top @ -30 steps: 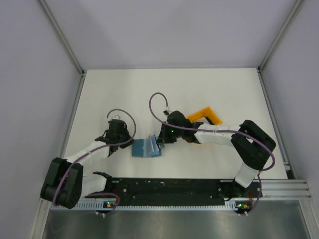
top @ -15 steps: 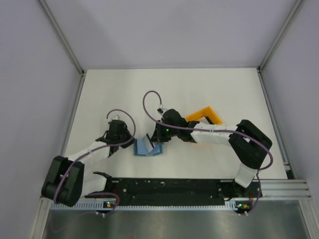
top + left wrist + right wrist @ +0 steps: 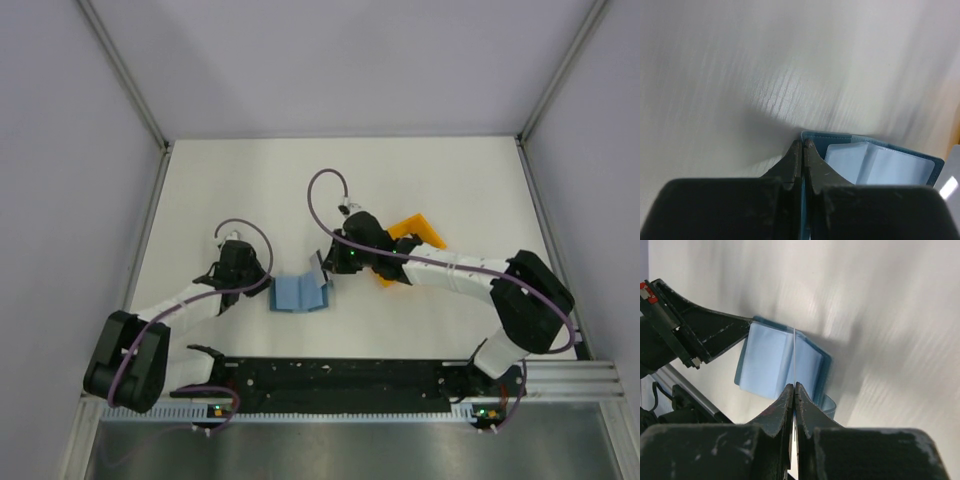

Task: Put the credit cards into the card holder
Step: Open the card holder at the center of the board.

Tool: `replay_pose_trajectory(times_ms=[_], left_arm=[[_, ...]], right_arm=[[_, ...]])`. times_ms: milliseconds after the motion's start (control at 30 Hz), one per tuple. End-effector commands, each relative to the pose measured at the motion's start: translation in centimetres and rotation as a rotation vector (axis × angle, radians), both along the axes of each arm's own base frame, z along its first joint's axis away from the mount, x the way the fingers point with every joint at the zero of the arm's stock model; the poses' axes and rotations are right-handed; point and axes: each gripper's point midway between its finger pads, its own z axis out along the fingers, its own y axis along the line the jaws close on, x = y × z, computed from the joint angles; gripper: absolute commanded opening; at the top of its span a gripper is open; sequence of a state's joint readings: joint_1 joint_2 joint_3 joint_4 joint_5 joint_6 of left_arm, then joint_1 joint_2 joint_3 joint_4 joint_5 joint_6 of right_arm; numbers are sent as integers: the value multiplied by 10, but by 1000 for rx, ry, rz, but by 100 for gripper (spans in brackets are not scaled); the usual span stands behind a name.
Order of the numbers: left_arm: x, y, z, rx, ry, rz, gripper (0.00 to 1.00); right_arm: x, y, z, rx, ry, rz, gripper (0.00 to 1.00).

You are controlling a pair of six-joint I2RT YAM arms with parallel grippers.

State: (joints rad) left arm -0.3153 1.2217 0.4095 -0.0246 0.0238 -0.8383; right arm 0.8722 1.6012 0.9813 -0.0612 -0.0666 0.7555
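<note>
From above, the card holder lay open on the white table, near the front edge and between the two arms. The left gripper met its left edge and the right gripper stood at its right edge, with a pale sliver of credit card at its tip. An orange rack sat just behind the right arm's wrist. At this height neither pair of jaws could be read.

The left wrist camera settled the left one. The jaws were closed, with a strip of teal cover running between the fingers, so they pinched the holder's edge. Beyond them the pale blue pockets lay open and flat. Something pale showed at the right border of this view, too cut off to name.

The right wrist camera showed what the others hid. The jaws were closed on the card, seen edge-on as a thin white line standing upright over the fold of the open holder. It also showed the left gripper from outside, its tip on the holder's far corner.
</note>
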Motion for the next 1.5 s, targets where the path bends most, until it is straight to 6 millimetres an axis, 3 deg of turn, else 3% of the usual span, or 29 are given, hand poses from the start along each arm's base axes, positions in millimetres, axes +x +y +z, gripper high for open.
replay_pose_trajectory(times_ms=[0,767,1000,1267,1467], left_arm=[[-5,11,-8,58,9,12,0],[-6,10,-8,55,9,8,0],[-5,9,-6,48,-1,5,0],[-5,8,-5,42,-3,4,0],[-4,6,-4,34,-6,2,0]], right_arm=[[5,-17,1,-21,-23,-43,0],[2,-32,-13,-13,21,-143,0],[-5,-21,-19,25,68,-106,0],[-6,-2,0,120,54,-45,0],[-11,10,1,138,58,20,0]])
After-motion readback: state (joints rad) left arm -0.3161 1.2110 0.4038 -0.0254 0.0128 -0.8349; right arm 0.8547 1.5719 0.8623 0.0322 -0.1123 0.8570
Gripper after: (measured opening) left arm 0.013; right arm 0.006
